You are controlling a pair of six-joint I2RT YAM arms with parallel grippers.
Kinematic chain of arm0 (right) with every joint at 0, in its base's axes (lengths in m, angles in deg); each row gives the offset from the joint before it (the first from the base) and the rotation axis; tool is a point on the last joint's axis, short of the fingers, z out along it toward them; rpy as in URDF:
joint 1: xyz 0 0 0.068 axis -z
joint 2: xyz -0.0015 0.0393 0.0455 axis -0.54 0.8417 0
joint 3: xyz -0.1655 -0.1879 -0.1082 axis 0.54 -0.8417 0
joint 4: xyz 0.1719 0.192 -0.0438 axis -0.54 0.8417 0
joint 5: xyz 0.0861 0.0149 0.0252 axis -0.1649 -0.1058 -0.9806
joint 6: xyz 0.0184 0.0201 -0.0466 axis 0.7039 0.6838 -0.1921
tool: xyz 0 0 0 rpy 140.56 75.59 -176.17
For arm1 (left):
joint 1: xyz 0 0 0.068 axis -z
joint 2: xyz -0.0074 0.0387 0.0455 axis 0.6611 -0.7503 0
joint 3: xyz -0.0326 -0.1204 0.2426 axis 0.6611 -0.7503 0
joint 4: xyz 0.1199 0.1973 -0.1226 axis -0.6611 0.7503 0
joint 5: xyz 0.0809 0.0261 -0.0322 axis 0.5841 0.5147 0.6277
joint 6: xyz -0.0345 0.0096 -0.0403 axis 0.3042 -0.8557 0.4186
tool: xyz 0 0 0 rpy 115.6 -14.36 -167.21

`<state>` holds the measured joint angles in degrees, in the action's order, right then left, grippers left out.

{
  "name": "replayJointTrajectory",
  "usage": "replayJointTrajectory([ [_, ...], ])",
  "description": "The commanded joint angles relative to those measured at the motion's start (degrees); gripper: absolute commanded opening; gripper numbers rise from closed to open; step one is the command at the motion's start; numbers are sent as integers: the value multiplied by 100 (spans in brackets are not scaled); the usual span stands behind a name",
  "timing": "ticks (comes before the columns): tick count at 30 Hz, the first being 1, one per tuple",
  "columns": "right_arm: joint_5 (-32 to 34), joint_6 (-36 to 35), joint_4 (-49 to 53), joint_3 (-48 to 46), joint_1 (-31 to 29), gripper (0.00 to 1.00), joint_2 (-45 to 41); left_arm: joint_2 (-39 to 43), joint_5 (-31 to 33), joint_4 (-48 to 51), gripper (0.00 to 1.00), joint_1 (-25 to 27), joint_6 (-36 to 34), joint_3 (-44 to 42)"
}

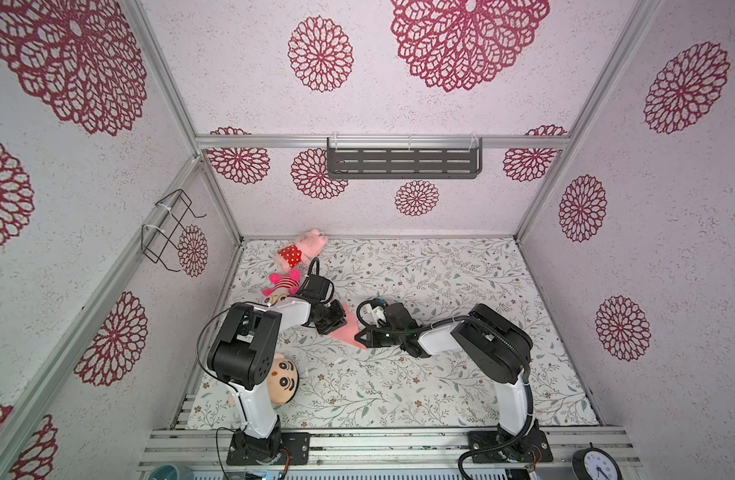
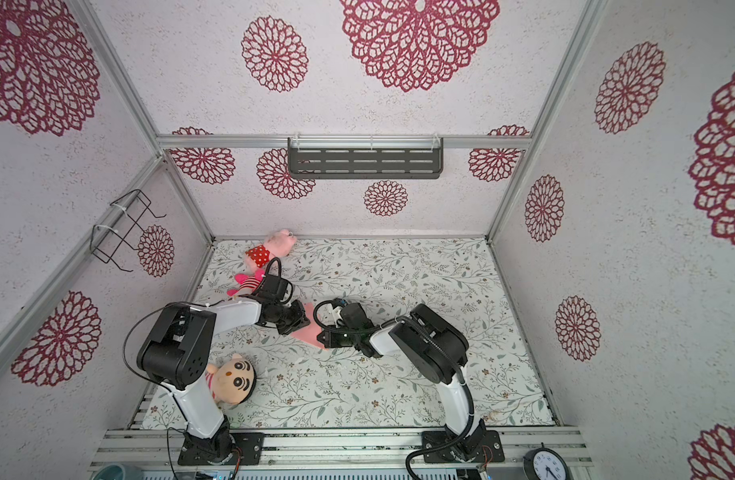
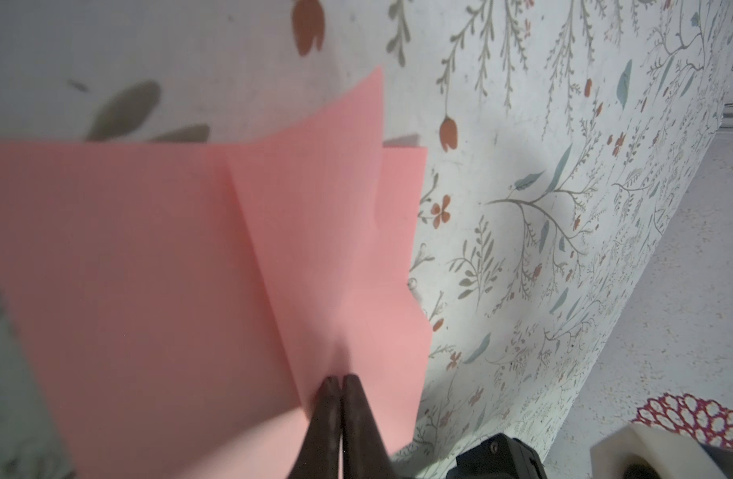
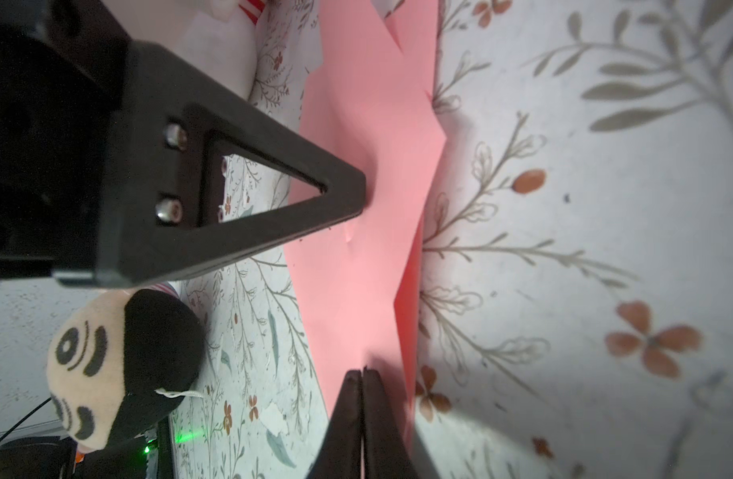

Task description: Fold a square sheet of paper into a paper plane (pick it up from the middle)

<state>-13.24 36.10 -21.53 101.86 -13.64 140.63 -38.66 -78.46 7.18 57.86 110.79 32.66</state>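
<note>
Paper status: the square sheet of paper (image 1: 349,328) sits between my two hands near the middle of the counter (image 1: 440,374), already partly folded, with creases and overlapping flaps visible in the left wrist view (image 3: 232,269). I cannot tell from the top views whether it rests on the counter or is lifted clear of it.

Left hand (image 1: 336,322): the arm reaches in from the left base, forearm angled toward the centre, wrist turned so the hand points toward the right arm. In the left wrist view the two dark fingertips (image 3: 329,398) are pressed together with the pink sheet pinched between them at its edge. I read this hand as closed on the paper.

Right hand (image 1: 362,336): the arm bends at the elbow and reaches leftward, hand held low and roughly level. In the right wrist view its fingertips (image 4: 352,398) meet with no gap and grip the near edge of the sheet (image 4: 356,249). The left hand's triangular finger (image 4: 315,186) appears opposite, touching the same sheet.

Both hands stand close together, nearly tip to tip, in both top views.
</note>
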Motion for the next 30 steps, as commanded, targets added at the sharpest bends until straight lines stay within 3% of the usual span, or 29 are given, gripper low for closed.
replayJointTrajectory([
  [1, 93, 37, 456, -9, 23, 9, 109, -71, 255, 141, 8, -78, 46, 19],
  [14, 141, 107, 447, -123, 23, 10, 91, 138, 441, 267, 8, -232, 22, -27],
  [23, 130, 151, 517, -98, 19, 7, 83, 1066, -196, 40, 11, -21, -146, -249],
  [30, 166, 134, 705, -54, 28, 6, 58, 1034, -503, -57, 8, 375, -208, -428],
])
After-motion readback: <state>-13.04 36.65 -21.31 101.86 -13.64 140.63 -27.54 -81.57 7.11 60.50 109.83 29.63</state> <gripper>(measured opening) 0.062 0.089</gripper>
